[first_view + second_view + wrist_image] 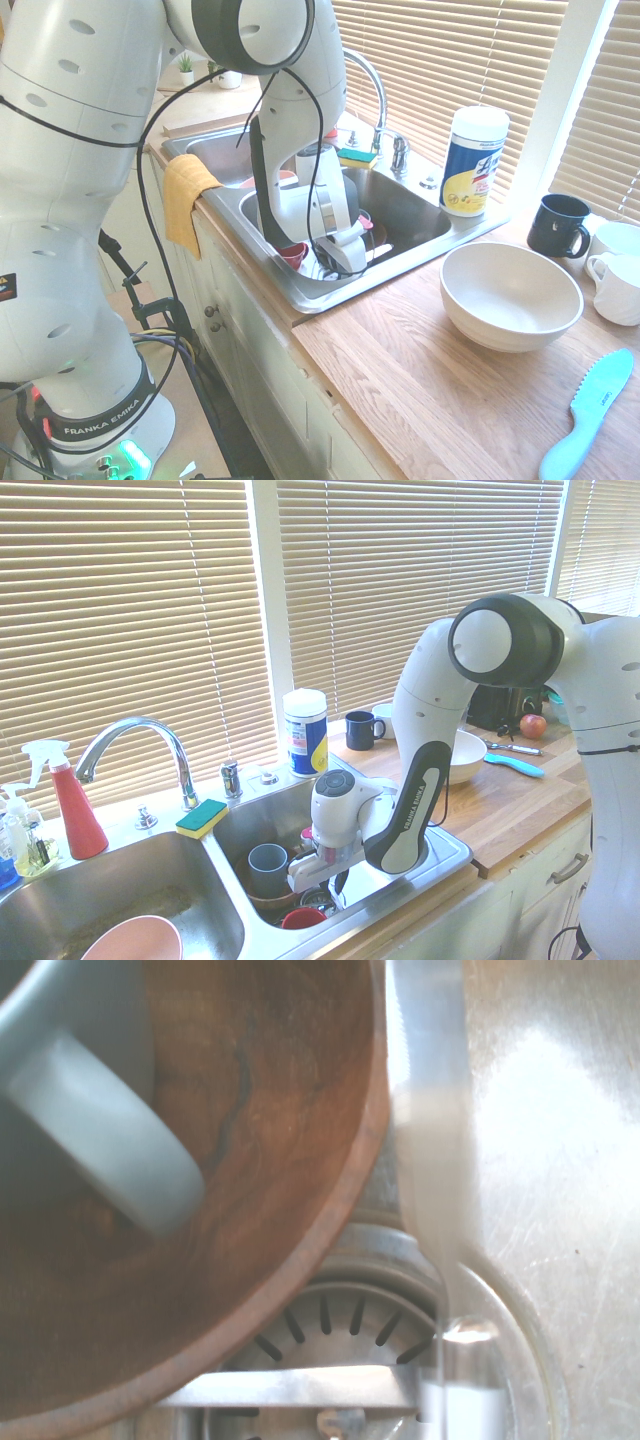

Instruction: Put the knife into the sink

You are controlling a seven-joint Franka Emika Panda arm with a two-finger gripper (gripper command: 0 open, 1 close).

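The gripper [345, 262] is lowered inside the sink [400, 262] basin. A pale blurred strip, judged the knife [430, 1160], is seen below the wrist, lengthwise over the drain [345, 1325]. Grip state cannot be told.

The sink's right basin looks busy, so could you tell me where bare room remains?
Bare steel lies beside the drain in the sink. The near-left part is crowded: brown bowl, grey mug, red cup, and the tool. The left basin is open beyond the pink bowl.
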